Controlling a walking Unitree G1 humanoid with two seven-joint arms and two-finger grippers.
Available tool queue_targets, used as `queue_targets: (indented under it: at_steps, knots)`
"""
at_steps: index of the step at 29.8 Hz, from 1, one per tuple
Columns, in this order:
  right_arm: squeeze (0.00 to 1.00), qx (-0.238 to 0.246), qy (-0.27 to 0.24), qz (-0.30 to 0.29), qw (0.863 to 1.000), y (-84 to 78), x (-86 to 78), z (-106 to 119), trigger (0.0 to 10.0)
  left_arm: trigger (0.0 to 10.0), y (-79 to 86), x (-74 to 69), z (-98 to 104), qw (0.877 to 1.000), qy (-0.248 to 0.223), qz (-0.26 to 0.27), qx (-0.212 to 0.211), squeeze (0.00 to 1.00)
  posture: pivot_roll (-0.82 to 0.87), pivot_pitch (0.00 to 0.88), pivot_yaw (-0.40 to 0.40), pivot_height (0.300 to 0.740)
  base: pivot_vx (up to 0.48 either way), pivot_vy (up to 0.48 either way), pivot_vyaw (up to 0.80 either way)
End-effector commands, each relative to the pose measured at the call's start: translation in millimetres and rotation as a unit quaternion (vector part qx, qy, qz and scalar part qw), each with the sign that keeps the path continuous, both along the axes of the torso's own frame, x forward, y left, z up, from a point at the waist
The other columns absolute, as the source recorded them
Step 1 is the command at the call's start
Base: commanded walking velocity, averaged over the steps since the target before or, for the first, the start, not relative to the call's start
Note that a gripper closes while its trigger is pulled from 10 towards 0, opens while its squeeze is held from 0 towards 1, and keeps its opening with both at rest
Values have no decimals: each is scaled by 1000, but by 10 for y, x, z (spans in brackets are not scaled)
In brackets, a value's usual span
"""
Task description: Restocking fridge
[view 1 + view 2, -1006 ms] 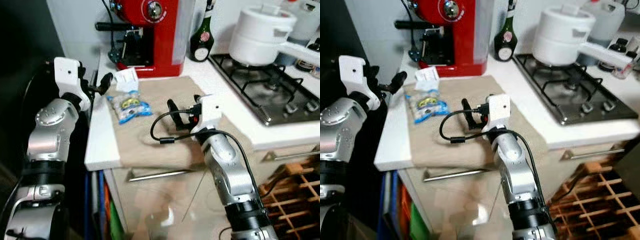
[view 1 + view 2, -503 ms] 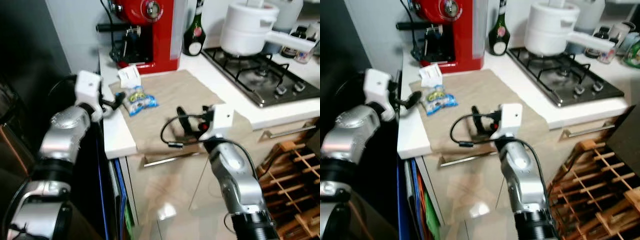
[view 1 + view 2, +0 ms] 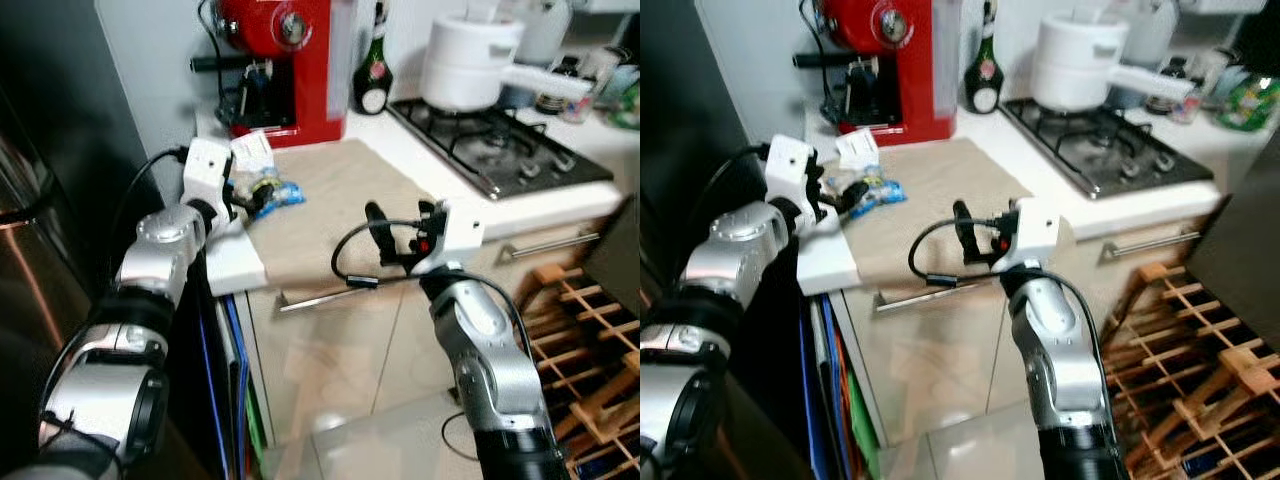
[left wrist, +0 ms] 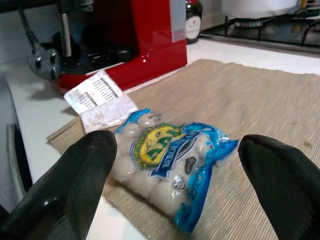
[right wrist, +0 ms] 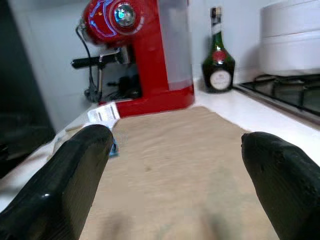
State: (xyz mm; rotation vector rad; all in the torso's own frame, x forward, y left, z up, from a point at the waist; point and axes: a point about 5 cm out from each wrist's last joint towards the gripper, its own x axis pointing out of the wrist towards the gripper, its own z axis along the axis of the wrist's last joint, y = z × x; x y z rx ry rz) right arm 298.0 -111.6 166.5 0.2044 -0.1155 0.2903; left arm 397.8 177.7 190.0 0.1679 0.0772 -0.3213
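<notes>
A clear and blue packet of white balls (image 3: 270,192) lies at the left rear of the beige mat (image 3: 335,190), a white label (image 3: 254,152) at its far end. My left gripper (image 3: 247,197) is open at the counter's left edge. In the left wrist view the packet (image 4: 167,160) lies just ahead between the spread fingers (image 4: 85,170). My right gripper (image 3: 400,222) hangs open over the mat's front edge with nothing in it, well apart from the packet.
A red coffee machine (image 3: 290,60) stands behind the mat, a green bottle (image 3: 372,75) beside it. A white pot (image 3: 465,70) sits on the hob (image 3: 500,145) to the right. The dark fridge (image 3: 45,200) is at the left, a wooden wine rack (image 3: 590,330) low right.
The camera has drawn back and shifted. My left gripper has moved right, from the counter's edge up to the packet. The right gripper has moved too, still over the mat's front.
</notes>
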Motion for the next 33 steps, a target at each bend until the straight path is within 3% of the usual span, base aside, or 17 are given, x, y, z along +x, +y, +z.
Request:
queue_targets:
  at_steps: [1,7,8,9,11,12,14,15,17,20,21,24,26,33]
  knots:
    - [82,-4,-3,7,1000,36,17,49,10000,10000,63,8,-15,1000,-3,17,18,0,-126,0,59,740,0,0,0]
    - [78,-6,-2,9,1000,58,5,42,10000,10000,136,25,-33,998,0,60,-12,0,-133,0,74,740,0,0,0]
    - [82,-23,-14,3,1000,43,-55,67,10000,10000,167,-55,-20,998,-19,57,-34,0,-145,0,88,740,0,0,0]
    - [82,-43,-27,-4,999,18,-137,88,10000,10000,189,-197,15,997,-50,48,-46,0,-143,0,87,740,0,0,0]
    - [78,-86,-36,-17,996,-66,-353,66,10000,10000,203,-652,104,990,-101,46,-82,0,-129,0,77,740,0,0,0]
    - [78,-86,-36,-17,996,-66,-353,66,10000,10000,203,-652,104,990,-101,46,-82,0,-129,0,77,740,0,0,0]
    - [90,-104,-34,-27,994,-177,-538,16,10000,10000,106,-1076,85,987,-120,47,-93,0,-89,0,42,740,0,0,0]
    - [90,-104,-34,-27,994,-177,-538,16,10000,10000,106,-1076,85,987,-120,47,-93,0,-89,0,42,740,0,0,0]
    - [94,-122,-39,-37,991,-291,-646,-7,10000,10000,-73,-1394,-28,989,-104,31,-101,0,-68,0,14,740,0,0,0]
    - [98,-127,-40,-42,990,-327,-670,-13,10000,10000,-126,-1499,-73,989,-90,25,-112,0,-64,0,10,740,0,0,0]
    - [98,-134,-44,-45,989,-367,-688,-14,10000,10000,-184,-1628,-119,989,-77,16,-128,0,-50,0,-9,740,0,0,0]
    - [102,-136,-45,-46,989,-391,-694,-14,10000,10000,-217,-1718,-151,988,-71,23,-137,0,-43,0,-22,740,0,0,0]
    - [102,-132,-63,-36,989,-308,-584,32,10000,10000,-240,-1654,-48,987,-103,38,-117,0,-32,0,-39,740,480,0,0]
    - [102,-116,-74,-44,989,-279,-496,109,10000,10000,-199,-1578,169,986,-134,35,-98,0,-31,0,-36,740,480,0,0]
